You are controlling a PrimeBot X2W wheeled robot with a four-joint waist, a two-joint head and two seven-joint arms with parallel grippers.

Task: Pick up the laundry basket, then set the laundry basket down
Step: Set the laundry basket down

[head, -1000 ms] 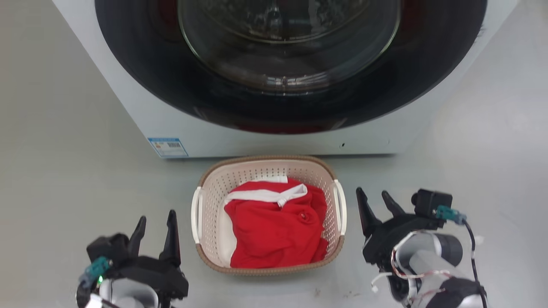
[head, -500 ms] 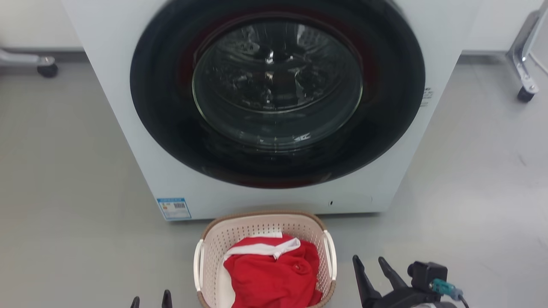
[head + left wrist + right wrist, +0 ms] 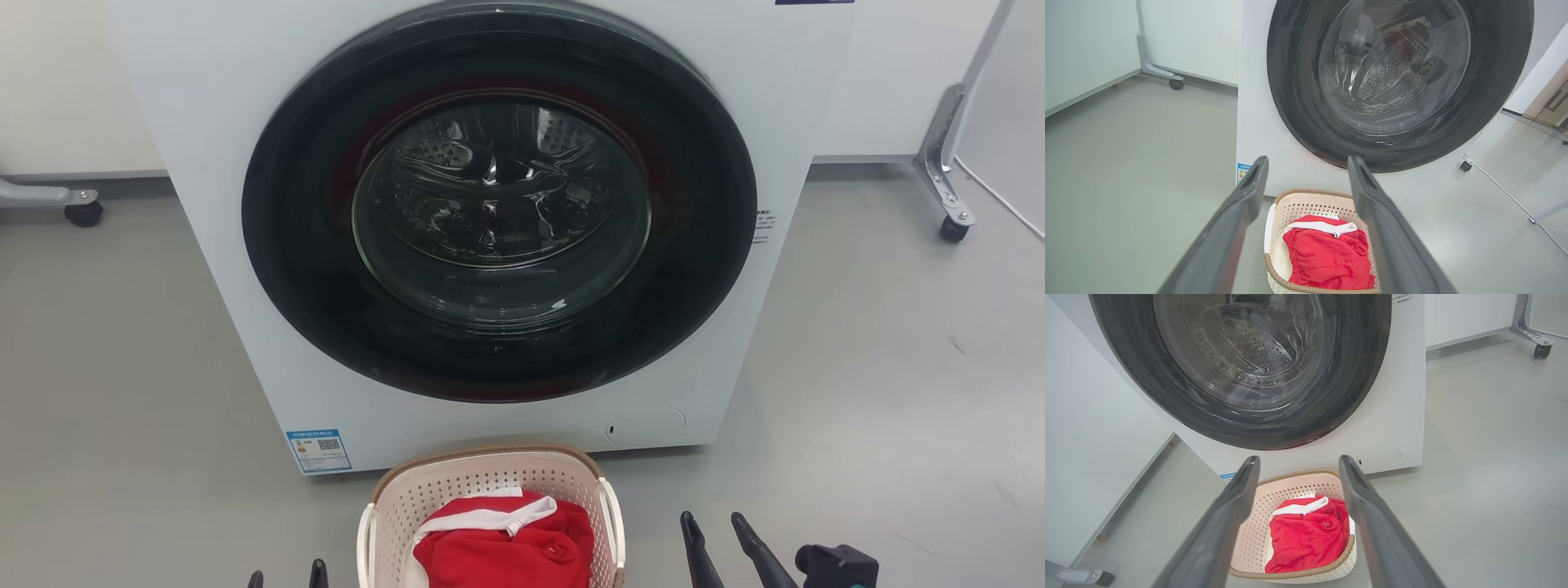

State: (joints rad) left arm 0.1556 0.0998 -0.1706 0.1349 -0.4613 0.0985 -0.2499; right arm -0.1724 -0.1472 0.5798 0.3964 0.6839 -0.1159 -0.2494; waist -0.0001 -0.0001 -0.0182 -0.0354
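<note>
Currently I log: laundry basket (image 3: pixel 457 490), holding red garment (image 3: pixel 506 555), just before washing machine (image 3: pixel 204 163); left gripper (image 3: pixel 1307 160), right gripper (image 3: pixel 1299 458) spread wide, empty.

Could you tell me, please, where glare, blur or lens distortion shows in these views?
Head view: sharp, with bright glints on the door glass and even light on the floor; the bottom edge cuts off the basket. Left wrist view: the wide lens skews the washer, and the near jaws look soft. Right wrist view: the same skew and soft jaws, the basket crisp.
</note>
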